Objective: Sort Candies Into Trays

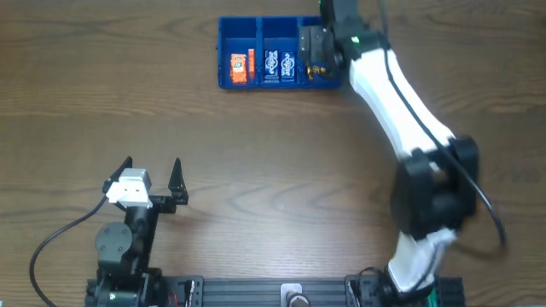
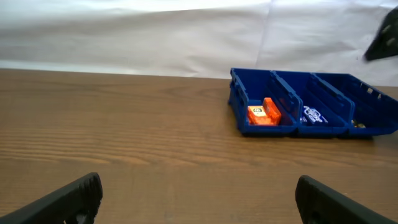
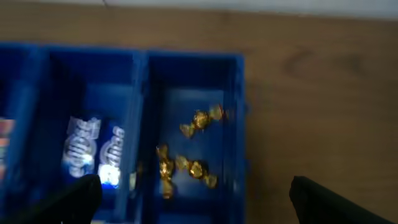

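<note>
The blue tray (image 1: pixel 223 51) was set on the far side of the counter (image 1: pixel 273 170). Orange candy (image 1: pixel 241 67) was held in its left compartment, blue-and-white candies (image 1: pixel 280 64) in the middle one and gold candies (image 3: pixel 194 167) in the right one. The right jaws were spread apart above the gold candies, with nothing gripped. The left jaws were spread apart over bare counter, well apart from the tray.

Overhead looks down; both wrist cameras face the blue tray (image 1: pixel 259 43).
</note>
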You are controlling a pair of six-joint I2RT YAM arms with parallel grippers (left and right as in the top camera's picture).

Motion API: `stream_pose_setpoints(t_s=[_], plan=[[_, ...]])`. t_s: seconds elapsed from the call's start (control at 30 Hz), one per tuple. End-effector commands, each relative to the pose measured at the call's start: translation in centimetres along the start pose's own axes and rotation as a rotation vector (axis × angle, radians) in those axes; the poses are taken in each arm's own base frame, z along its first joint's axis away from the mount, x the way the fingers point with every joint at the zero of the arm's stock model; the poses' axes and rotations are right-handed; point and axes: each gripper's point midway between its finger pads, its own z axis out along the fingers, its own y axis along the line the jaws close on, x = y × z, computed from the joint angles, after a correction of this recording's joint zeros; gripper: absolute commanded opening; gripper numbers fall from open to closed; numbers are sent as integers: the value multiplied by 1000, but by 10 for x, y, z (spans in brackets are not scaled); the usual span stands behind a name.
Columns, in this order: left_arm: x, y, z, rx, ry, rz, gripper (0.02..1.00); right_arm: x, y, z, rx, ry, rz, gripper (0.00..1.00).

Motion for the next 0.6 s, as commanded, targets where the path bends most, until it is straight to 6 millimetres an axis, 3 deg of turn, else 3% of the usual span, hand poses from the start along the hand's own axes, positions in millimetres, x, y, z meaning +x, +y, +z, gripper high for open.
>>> stream_pose_setpoints(t_s=[0.03, 0.17, 0.27, 0.4, 0.6], plan=[[16, 1, 1, 1, 52, 14, 998, 0, -63, -126, 3, -184, 24, 1000], [16, 1, 1, 1, 52, 14, 998, 43, -106, -183, 63, -271, 45, 1000], [16, 1, 1, 1, 52, 14, 996, 84, -117, -212, 56, -384, 75, 998], [16, 1, 1, 1, 52, 14, 998, 134, -104, -231, -56, -571, 64, 998], [16, 1, 1, 1, 52, 14, 998, 176, -94, -233, -107, -728, 36, 998]])
